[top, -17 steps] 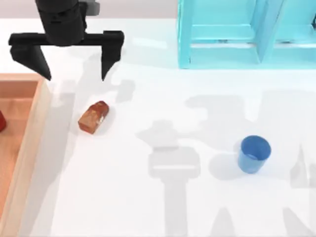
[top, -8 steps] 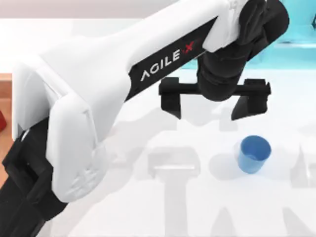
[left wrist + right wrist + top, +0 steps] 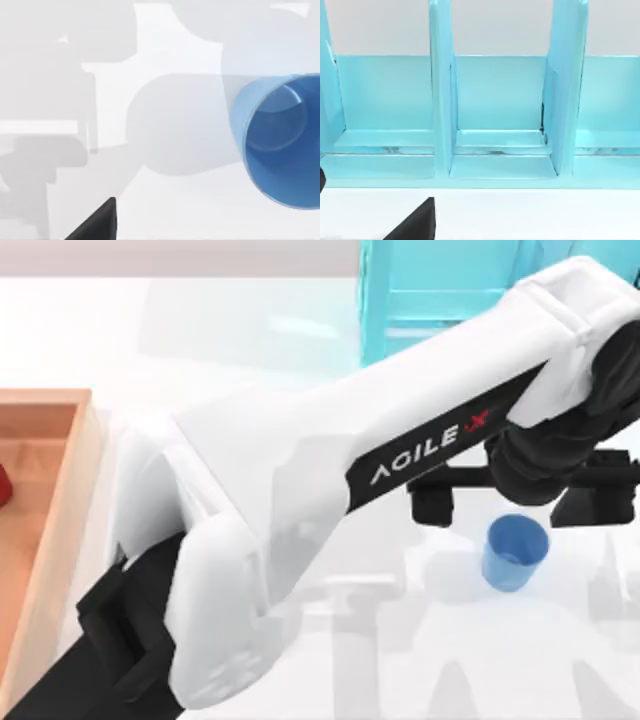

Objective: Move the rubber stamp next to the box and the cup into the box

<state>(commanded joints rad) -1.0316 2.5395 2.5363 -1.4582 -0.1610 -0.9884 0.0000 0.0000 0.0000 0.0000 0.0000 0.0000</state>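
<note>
The blue cup (image 3: 515,552) stands upright on the white table at the right. My left arm reaches across the table from the lower left, and its gripper (image 3: 510,512) hangs open just behind and above the cup, one black finger (image 3: 432,502) to each side. The left wrist view looks down into the cup (image 3: 282,140) from close by. The light-wood box (image 3: 62,530) lies at the table's left edge. The left arm's white body hides the rubber stamp. My right gripper (image 3: 415,225) is parked facing the turquoise shelf.
A turquoise shelf structure (image 3: 440,310) stands at the back right, with upright dividers (image 3: 440,100). A small red thing (image 3: 3,485) sits inside the box at the picture's left edge.
My left arm has swung from the far left near the box across to the right, ending over the cup. It now covers the stamp, which lay beside the box. The cup has not moved.
</note>
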